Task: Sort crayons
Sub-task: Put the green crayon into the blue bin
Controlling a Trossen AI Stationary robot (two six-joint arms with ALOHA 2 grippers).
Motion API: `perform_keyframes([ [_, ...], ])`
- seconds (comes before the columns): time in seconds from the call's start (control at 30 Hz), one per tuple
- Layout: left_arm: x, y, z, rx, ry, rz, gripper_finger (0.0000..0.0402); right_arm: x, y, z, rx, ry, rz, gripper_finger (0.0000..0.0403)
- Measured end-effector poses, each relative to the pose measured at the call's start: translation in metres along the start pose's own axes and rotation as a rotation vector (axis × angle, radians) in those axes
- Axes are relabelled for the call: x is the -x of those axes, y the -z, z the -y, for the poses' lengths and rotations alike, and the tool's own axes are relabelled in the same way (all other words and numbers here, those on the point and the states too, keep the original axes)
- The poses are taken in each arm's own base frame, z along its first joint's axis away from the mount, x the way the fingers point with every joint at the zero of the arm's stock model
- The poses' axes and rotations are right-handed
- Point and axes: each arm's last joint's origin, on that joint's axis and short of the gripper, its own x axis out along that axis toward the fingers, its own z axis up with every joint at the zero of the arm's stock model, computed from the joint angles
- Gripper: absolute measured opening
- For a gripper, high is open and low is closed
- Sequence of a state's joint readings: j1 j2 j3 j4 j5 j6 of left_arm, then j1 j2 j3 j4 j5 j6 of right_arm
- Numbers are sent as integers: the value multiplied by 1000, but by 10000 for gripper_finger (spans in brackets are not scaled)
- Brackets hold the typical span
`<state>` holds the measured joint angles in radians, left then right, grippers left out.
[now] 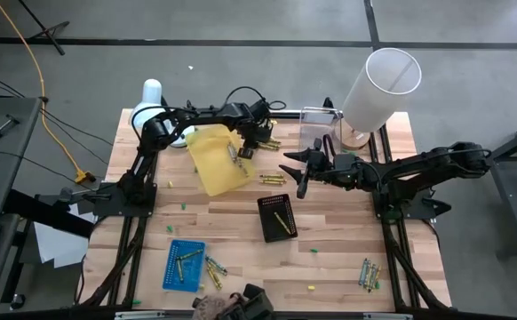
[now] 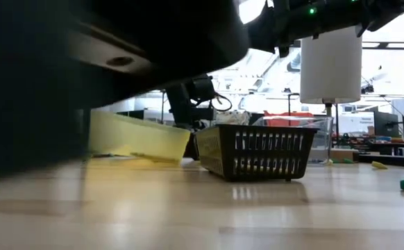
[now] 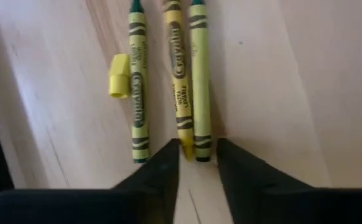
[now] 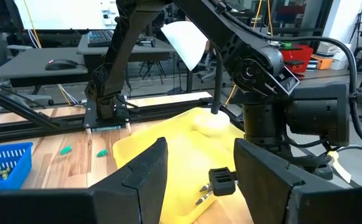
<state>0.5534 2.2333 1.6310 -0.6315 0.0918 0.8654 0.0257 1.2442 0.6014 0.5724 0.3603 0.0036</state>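
Crayons, near edge: loose groups on the desk, one cluster at the near right, another just beside the blue tray; several more inside that tray.
Black basket: mid-desk, one yellow crayon lying in it.
Right pincer: hovering beyond the black basket, fingers partly open, nothing between them; facing the yellow tray.
Loose pair: flat on the wood, between the right pincer and the yellow tray.
Yellow tray: tilted, greyish crayons inside near its right edge.
Left pincer: low over the wood just right of the yellow tray, fingers partly open, tips on either side of the ends of two yellow crayons; no firm grip visible.
Third crayon: parallel, just beside the pair, outside the fingers; short yellow stub touching or nearly touching it.
Far side: clear bin, white cylinder at the far right.
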Motion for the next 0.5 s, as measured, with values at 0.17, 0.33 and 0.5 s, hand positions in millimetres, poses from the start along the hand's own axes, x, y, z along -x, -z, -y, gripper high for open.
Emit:
perform_keyframes([
  [0.17,-1,-3,4,23,-20,-41,13,0,0,0,0,0,0,179],
  [0.33,-1,-2,4,60,-19,-42,4,0,0,0,0,0,0,179],
  [0.5,-1,-2,4,96,-18,-45,1,0,0,0,0,0,0,179],
])
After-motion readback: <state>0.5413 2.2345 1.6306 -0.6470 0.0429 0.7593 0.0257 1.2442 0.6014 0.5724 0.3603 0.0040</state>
